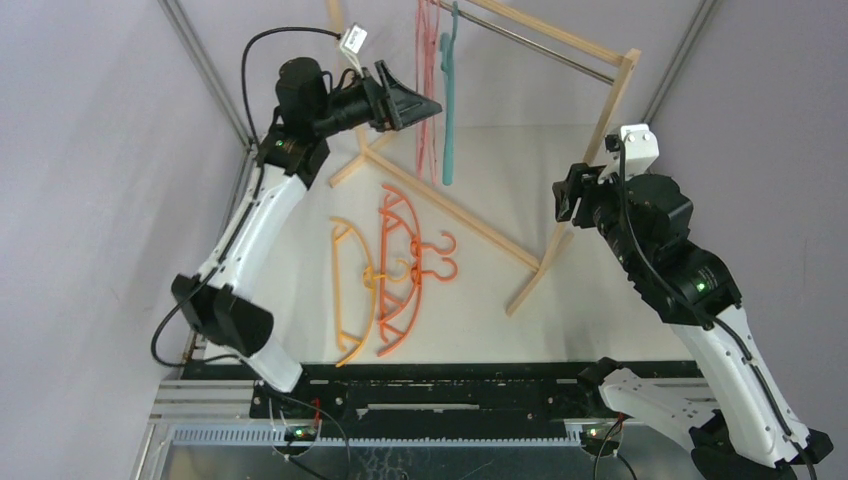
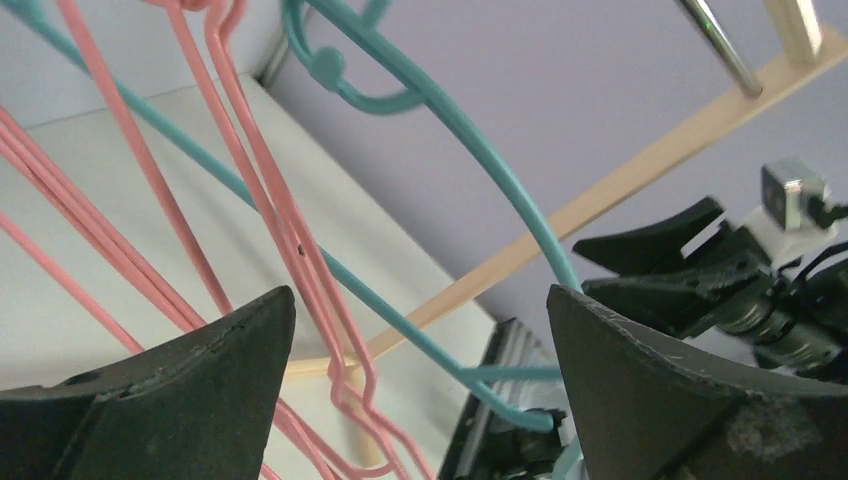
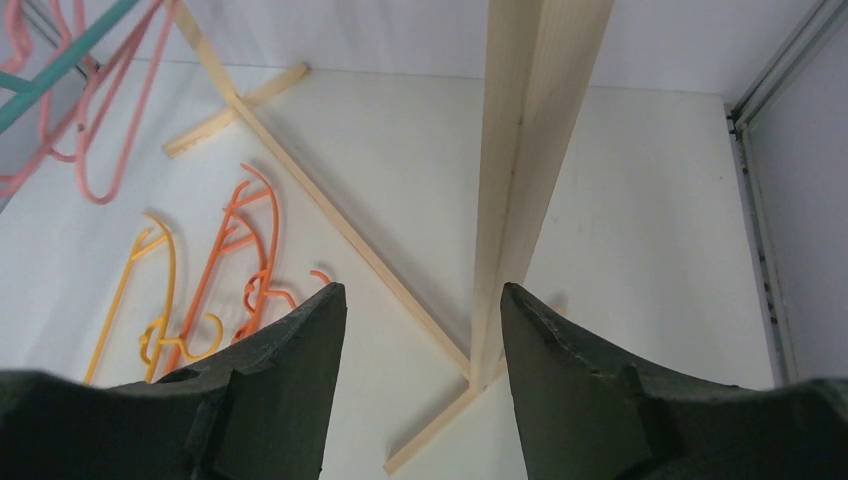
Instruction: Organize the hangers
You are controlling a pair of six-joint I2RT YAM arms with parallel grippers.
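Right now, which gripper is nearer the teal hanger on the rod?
Left. The left gripper sits open right beside the hanging teal hanger, whose wire runs between its fingers in the wrist view. The right gripper is off to the other side, open near the rack's wooden post.

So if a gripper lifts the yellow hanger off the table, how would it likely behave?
The yellow hanger looks like thin open-framed plastic, so it is probably light and fairly stiff. Its hook seems to overlap the orange hangers beside it, so it may snag and drag them. Lying flat on the smooth table, it could slide when nudged.
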